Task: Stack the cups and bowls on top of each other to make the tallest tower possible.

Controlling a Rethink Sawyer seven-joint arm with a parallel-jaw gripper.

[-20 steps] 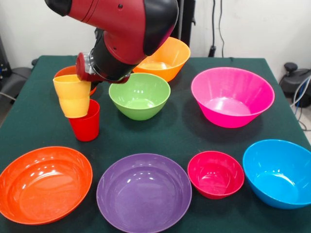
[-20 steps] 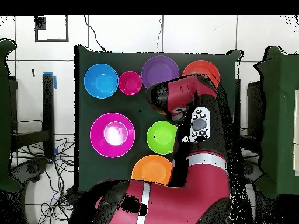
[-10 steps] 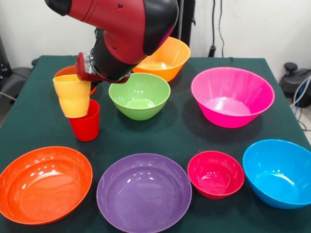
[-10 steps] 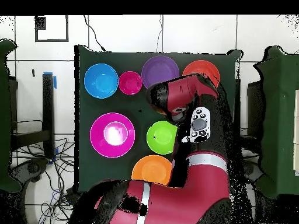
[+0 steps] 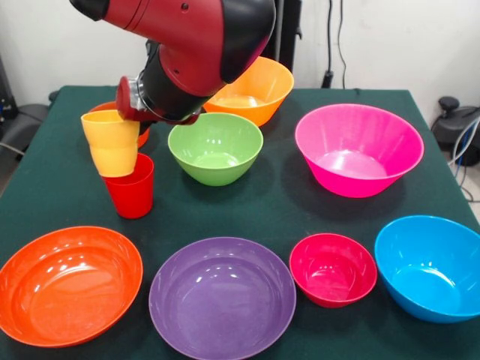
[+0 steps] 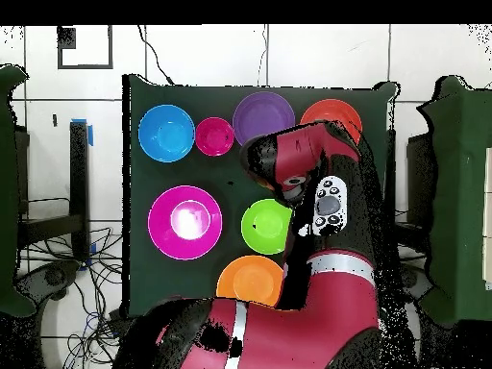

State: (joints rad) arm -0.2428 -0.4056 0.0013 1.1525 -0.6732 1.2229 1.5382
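Holding the yellow cup (image 5: 112, 142) in the air, the gripper (image 5: 129, 101) sits at the cup's rim under the red and black arm (image 5: 191, 45); its fingers are hidden behind the arm's end, so I cannot tell how they stand. The yellow cup hangs a little tilted, its bottom just above the mouth of the red cup (image 5: 131, 187), which stands upright on the green desk (image 5: 270, 206). Behind the cups a small orange bowl (image 5: 142, 135) is mostly hidden. Beside them stands the green bowl (image 5: 215, 148), then the light orange bowl (image 5: 251, 90) behind it and the big pink bowl (image 5: 358, 148). In the near row lie the orange-red bowl (image 5: 66, 283), the purple bowl (image 5: 222, 297), the small crimson bowl (image 5: 333, 269) and the blue bowl (image 5: 431, 267). All bowls stand apart.
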